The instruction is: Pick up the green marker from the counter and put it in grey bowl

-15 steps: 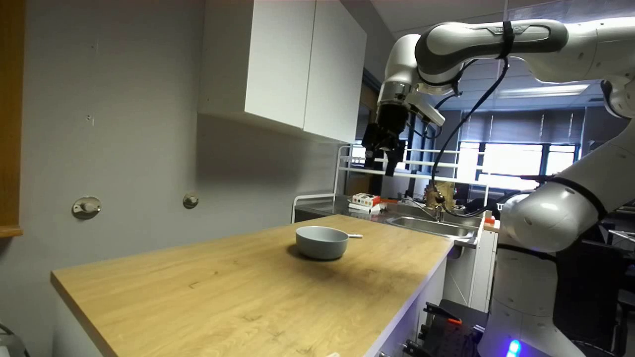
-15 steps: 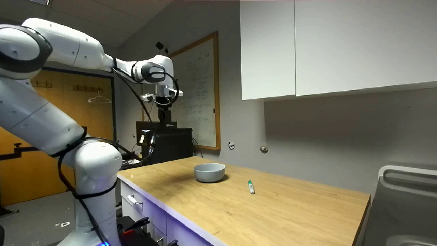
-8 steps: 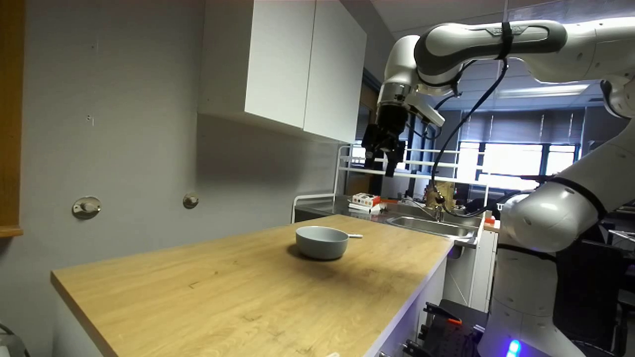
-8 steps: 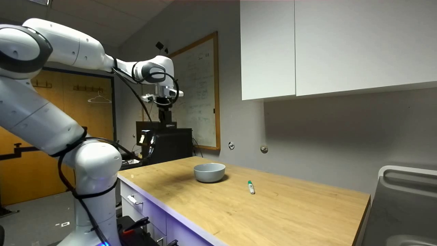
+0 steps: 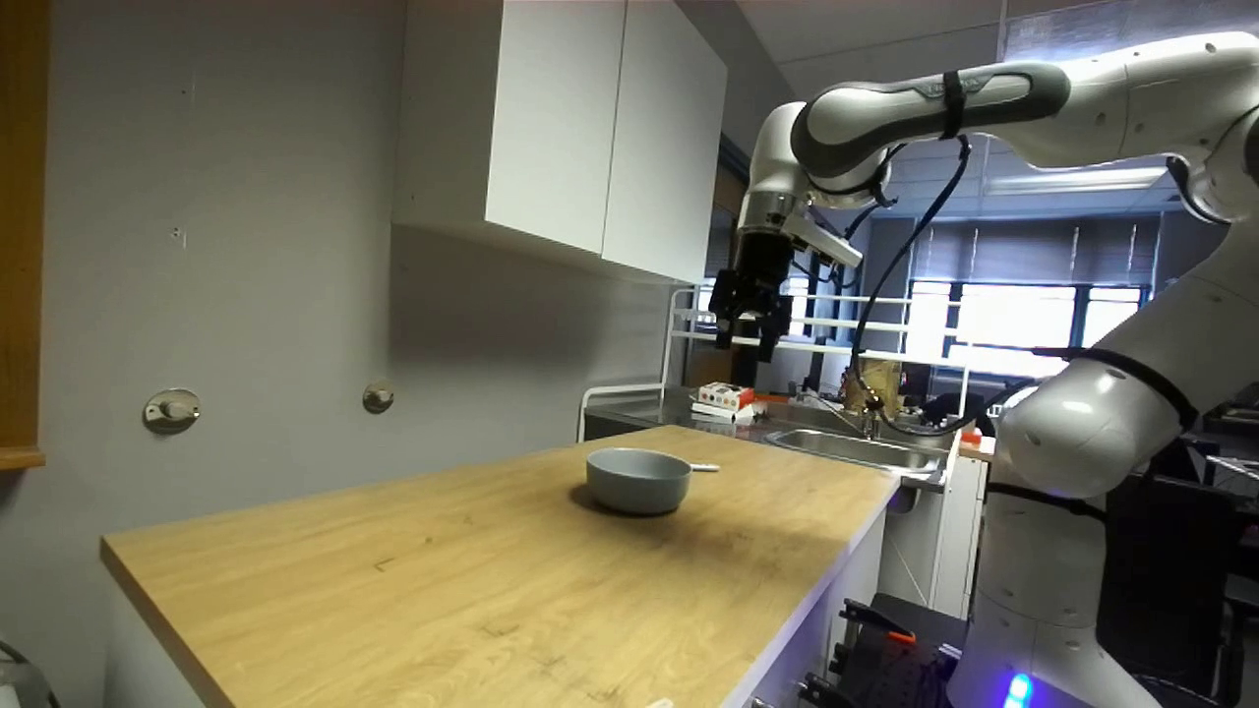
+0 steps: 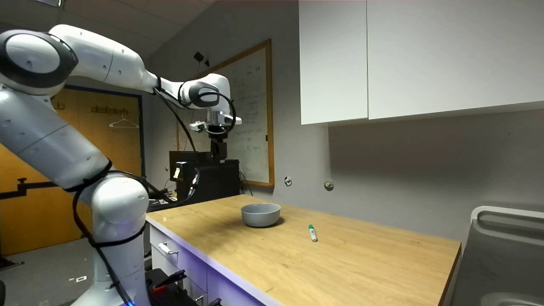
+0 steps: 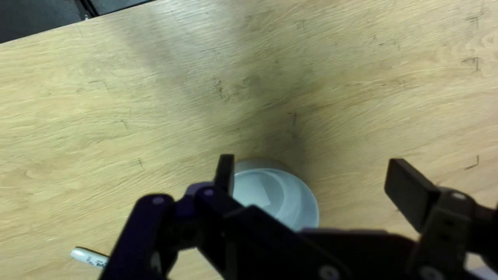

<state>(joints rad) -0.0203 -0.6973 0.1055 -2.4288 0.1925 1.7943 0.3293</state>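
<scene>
Wrist view: end effector (image 7: 313,179) partly hides marker (image 7: 88,257) (bowl (image 7: 286,196) too).

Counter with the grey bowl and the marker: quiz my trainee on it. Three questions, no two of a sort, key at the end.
1. True or false: the hand is open.
2. Fill in: the green marker lies on the ____.
3. Choose: an exterior view shows the grey bowl partly hiding (a) the hand, (b) the green marker, (c) the sink.

Key: 1. True. 2. Counter. 3. (b).
</scene>
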